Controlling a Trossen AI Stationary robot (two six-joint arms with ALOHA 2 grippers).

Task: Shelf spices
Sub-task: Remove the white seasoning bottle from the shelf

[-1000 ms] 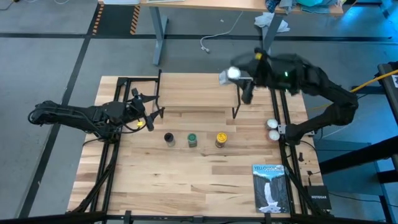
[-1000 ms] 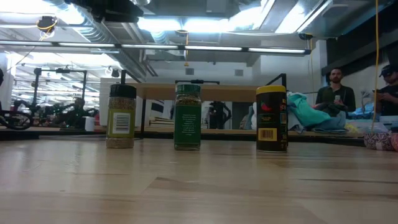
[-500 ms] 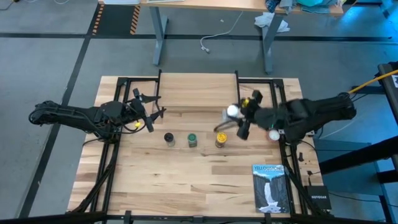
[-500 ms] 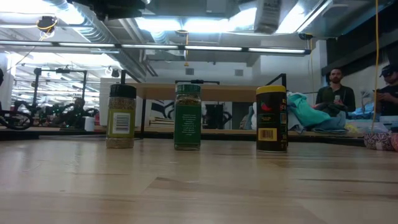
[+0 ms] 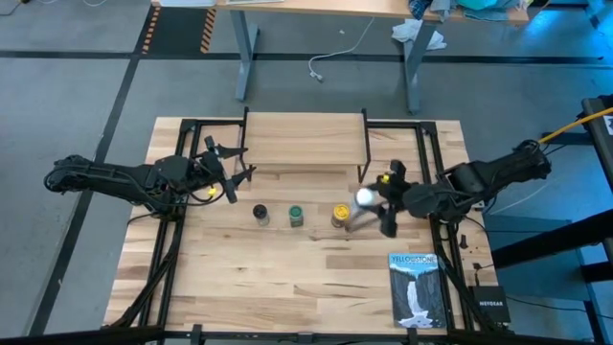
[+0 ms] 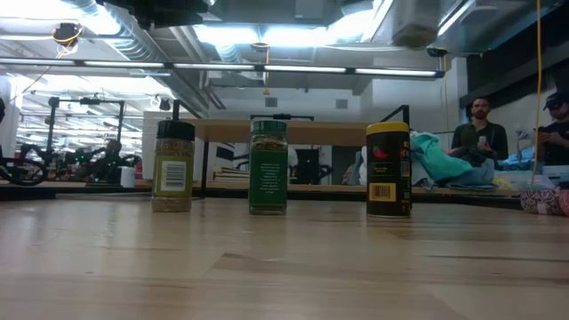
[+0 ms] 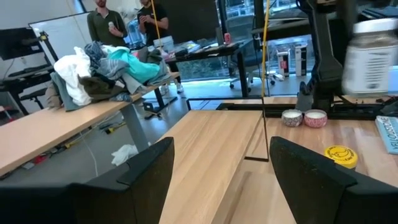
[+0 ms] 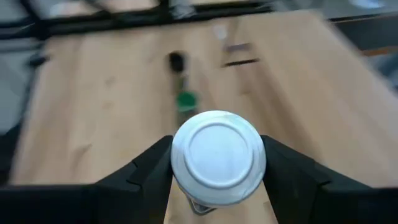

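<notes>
Three spice jars stand on their bases in a row on the table: dark-lidded [image 5: 260, 212], green [image 5: 296, 214] and amber with a yellow lid [image 5: 339, 213]. They also show in the low view [image 6: 173, 164] [image 6: 268, 166] [image 6: 388, 169]. My right gripper [image 5: 370, 202] is shut on the clear, white-lidded jar [image 5: 364, 197], in the air just right of the yellow-lidded jar. The shelf [image 5: 305, 144], a light plank on black legs, stands behind the row with nothing on its top. My left gripper [image 5: 234, 178] is open and holds nothing at the table's left. My right gripper pinches the white-lidded jar by its body just under the lid [image 8: 217, 200], one finger [image 8: 149, 169] on each side. The fingers come from the table's right, slanting down. The jar is lifted clear of the table, tilted steeply, lid up [image 7: 372, 55].
A blue-and-white book [image 5: 414, 287] lies at the near right. Two small round dishes [image 7: 303, 117] sit at the table's right edge, under my right arm. Bare tabletop lies in front of the jar row. People stand in the room beyond the table.
My right gripper has carried the white-lidded jar from above the shelf's right end toward the table's near edge, to a spot beside the yellow-lidded jar. It stays shut on the jar. The three standing jars have not moved.
</notes>
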